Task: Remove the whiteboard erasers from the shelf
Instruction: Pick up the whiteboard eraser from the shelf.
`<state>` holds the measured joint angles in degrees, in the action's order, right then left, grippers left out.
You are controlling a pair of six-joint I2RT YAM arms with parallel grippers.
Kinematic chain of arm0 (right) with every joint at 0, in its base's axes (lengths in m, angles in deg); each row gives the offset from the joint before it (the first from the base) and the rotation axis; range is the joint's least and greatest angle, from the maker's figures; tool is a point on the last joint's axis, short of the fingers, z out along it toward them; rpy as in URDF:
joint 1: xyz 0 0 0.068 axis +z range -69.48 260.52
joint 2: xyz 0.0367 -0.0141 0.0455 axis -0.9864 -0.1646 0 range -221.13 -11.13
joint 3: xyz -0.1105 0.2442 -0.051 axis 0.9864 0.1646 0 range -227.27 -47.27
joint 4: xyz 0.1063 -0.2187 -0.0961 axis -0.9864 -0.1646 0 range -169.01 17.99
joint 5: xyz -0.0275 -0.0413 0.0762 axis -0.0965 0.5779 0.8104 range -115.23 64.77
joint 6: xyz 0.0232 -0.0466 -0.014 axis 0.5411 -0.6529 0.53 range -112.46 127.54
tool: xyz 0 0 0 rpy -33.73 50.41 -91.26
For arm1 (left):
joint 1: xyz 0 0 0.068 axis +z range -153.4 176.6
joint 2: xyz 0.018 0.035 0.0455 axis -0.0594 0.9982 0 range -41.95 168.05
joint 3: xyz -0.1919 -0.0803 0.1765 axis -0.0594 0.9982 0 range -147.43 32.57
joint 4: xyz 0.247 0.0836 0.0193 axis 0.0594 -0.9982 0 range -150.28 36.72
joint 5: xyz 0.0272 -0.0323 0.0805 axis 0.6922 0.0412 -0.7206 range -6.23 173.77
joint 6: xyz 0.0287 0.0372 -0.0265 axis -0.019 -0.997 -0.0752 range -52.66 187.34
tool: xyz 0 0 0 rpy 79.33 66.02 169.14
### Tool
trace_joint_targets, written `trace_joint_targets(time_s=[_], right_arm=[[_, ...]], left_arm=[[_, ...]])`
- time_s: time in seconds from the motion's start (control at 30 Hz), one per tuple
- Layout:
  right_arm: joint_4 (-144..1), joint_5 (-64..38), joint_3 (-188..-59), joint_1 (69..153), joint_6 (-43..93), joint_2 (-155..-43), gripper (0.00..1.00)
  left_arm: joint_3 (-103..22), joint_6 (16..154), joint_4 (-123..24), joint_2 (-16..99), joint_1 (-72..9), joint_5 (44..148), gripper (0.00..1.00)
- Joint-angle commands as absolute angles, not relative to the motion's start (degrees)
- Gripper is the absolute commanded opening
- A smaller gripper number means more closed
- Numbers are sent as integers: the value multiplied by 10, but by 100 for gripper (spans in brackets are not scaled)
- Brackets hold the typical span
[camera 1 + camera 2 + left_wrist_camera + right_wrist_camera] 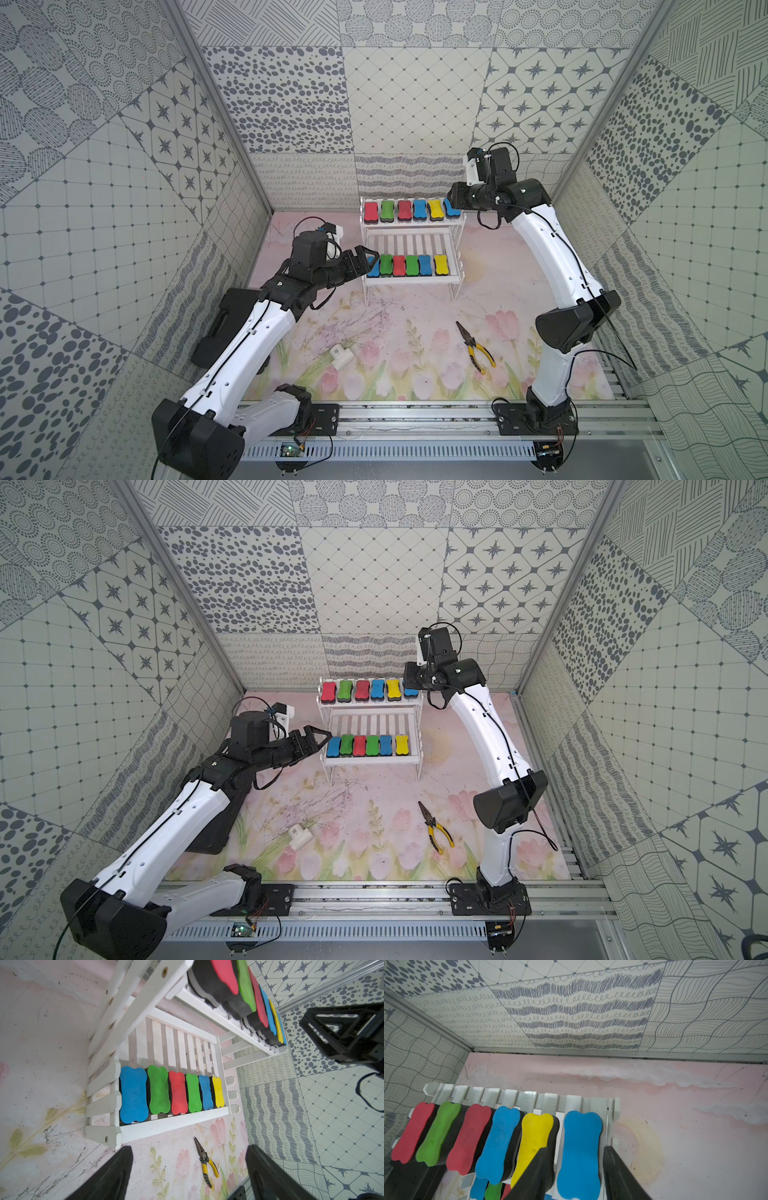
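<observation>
blue eraser (579, 1126) on the shelf (529, 1099) sits inside the right claw (576, 1148), grip unclear; left claw (189, 1147) spread open.

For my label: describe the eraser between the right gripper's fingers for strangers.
Find the white shelf near the back wall, then its upper tier. It is the blue eraser ending the row, beside the yellow one; the other blue sits mid-row.
</observation>
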<state>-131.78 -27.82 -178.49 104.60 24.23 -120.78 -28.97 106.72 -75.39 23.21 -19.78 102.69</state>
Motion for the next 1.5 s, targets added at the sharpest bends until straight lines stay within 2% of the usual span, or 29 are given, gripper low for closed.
trace_joint_targets(time_s=[0.0, 0.27, 0.93, 1.27, 1.47], right_arm=[[-1349, -294, -1815, 1055, 227, -1212, 48], [-1350, -305, -1812, 1059, 227, -1220, 54], [-1345, -313, -1801, 1066, 229, -1239, 55], [-1344, -327, -1774, 1069, 229, -1242, 54], [-1339, -331, -1765, 1072, 231, -1241, 48]], left_arm=[[-297, 1046, -759, 235, -199, 1044, 90], [-295, 1043, -760, 235, -199, 1043, 90], [-290, 1044, -759, 238, -198, 1042, 90], [-285, 1043, -759, 236, -199, 1041, 90], [-284, 1044, -759, 235, -199, 1039, 90]])
